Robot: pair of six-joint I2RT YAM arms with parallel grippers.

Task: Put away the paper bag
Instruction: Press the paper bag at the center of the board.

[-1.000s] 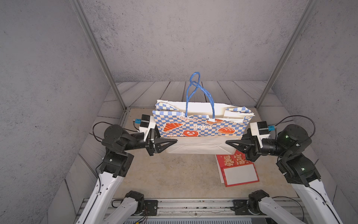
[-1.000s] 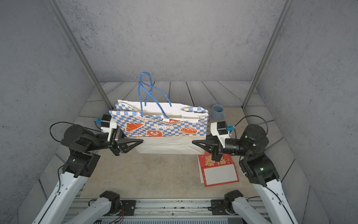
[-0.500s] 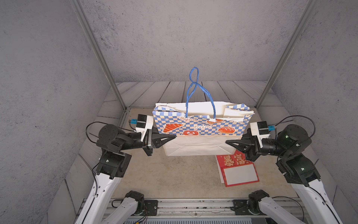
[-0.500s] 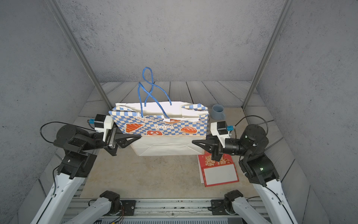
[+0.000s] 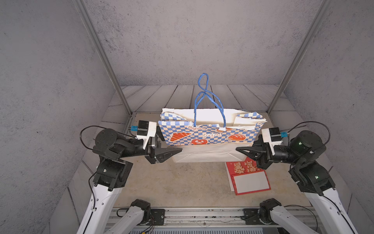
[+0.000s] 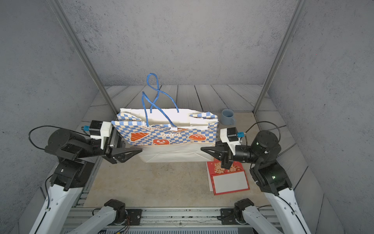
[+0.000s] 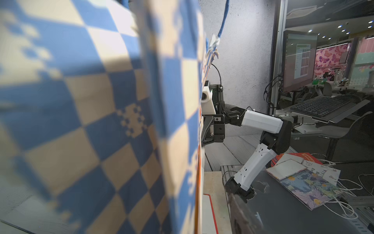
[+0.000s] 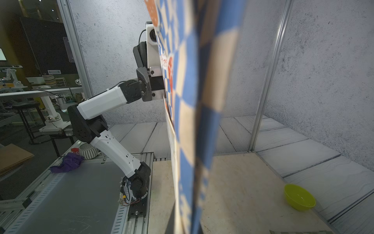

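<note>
bakery paper bag (image 5: pixel 210 135): upright, frame centre
left fingers (image 5: pixel 168 153): apart, gap unclear — at bag's side
right fingers (image 5: pixel 245 151): closed
do: likely press sides inward evenly — avoid tipping

The paper bag (image 5: pixel 210 139) at frame centre read "Baguette" and "Pretzel"; the red card's (image 5: pixel 240 168) gold characters were illegible.

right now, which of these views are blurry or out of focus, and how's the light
Left wrist view: the paper bag is too close, a soft blur, while the keyboard behind is sharp; right wrist view: the bag's checks smear, the green bowl is crisp; both top views: sharp, evenly lit, no glare.
</note>
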